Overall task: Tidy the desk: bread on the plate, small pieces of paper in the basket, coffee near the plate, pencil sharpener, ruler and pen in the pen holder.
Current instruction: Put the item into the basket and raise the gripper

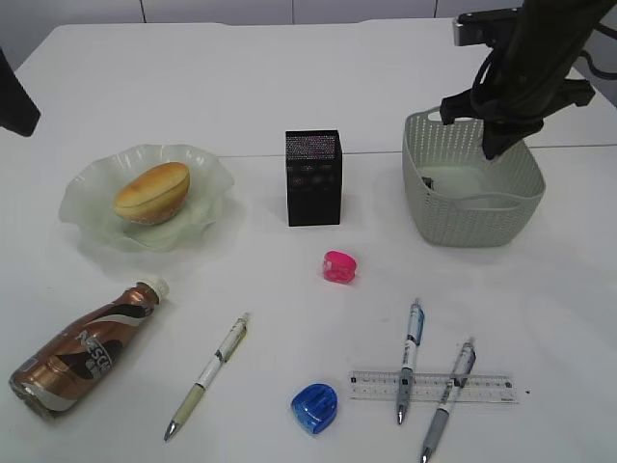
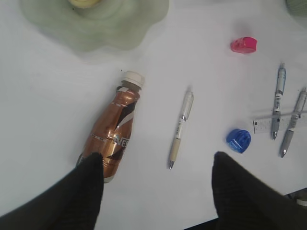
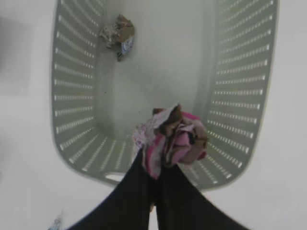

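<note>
My right gripper point(image 3: 156, 165) is shut on a crumpled pink paper piece point(image 3: 175, 136) and holds it over the grey-green basket point(image 1: 472, 224), which also shows in the right wrist view point(image 3: 72, 86). Another crumpled paper point(image 3: 117, 32) lies inside the basket. The bread point(image 1: 152, 191) sits on the pale green plate point(image 1: 92, 207). The coffee bottle point(image 1: 87, 349) lies on its side at the front left. My left gripper point(image 2: 156, 165) is open and empty above the table beside the bottle point(image 2: 112, 132). Three pens point(image 1: 207, 374) point(image 1: 409, 359) point(image 1: 448, 397), a ruler point(image 1: 434, 386), a pink sharpener point(image 1: 339, 265) and a blue sharpener point(image 1: 314, 407) lie on the table.
The black mesh pen holder point(image 1: 313, 177) stands upright at the centre between the plate and the basket. Two pens lie across the ruler at the front right. The table's front edge is close to the blue sharpener.
</note>
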`<state>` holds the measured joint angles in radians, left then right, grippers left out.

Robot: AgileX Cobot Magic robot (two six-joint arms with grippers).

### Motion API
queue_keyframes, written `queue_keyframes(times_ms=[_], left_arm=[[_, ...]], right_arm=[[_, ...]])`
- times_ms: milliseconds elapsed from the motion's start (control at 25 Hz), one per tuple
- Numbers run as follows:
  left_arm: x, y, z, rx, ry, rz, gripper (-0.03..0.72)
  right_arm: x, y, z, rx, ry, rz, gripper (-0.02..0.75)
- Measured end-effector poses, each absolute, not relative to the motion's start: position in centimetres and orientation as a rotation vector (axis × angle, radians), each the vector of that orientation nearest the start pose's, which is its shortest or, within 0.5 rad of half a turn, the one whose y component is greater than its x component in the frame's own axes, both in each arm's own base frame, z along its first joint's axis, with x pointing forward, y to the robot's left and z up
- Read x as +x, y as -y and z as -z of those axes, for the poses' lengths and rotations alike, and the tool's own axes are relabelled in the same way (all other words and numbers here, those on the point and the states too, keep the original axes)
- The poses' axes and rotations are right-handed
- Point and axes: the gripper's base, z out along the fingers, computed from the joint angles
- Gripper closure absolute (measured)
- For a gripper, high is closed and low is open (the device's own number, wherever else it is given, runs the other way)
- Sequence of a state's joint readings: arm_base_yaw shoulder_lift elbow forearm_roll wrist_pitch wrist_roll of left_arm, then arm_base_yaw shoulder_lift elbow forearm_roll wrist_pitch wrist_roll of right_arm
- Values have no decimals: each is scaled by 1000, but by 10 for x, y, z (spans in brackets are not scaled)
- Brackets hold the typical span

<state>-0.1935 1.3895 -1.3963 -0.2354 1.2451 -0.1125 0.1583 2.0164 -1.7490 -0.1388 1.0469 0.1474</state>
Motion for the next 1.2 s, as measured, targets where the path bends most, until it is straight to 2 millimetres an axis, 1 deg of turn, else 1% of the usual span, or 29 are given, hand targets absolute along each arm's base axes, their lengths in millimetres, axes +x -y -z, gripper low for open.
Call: queue_keyframes(times_ms=[80,160,280,360,440,480,560,720,800,960,1040,1120,1200], left_arm=[[262,73,-373,71,-2734,425,175],[262,73,-373,71,-2734,431,175],[262,73,-373,70,-2734,434,175],[262,73,-373,70,-2734,435,175],[262,73,-373,70,-2734,435,176],[262,73,-373,70,-2734,435,176],[262,73,-373,70,-2734,435,176],[262,73,-373,70,-2734,435,176],[262,73,-373,70,-2734,435,176],[262,73,-370,70,-2743,423,176],[262,71,-370,79,-2742,401,176],[264,71,-368,89,-2748,386,176],[268,71,-364,103,-2762,376,176]], right_arm=[[437,-58,-253,-91,-2748,115,691],[440,-58,-254,-93,-2723,113,634],[442,-58,-250,-93,-2721,114,495],[444,-58,-243,-94,-2736,117,401],[445,-58,-239,-88,-2744,119,323],[445,-58,-237,-85,-2748,119,300],[446,-58,-235,-86,-2750,122,279],[446,-58,-237,-81,-2755,126,267],[445,-57,-244,-74,-2767,132,267],[443,-57,-265,-45,-2806,134,267],[442,-59,-276,-28,-2817,105,268],[443,-61,-281,-15,-2813,69,268],[442,-62,-282,-11,-2817,48,268]])
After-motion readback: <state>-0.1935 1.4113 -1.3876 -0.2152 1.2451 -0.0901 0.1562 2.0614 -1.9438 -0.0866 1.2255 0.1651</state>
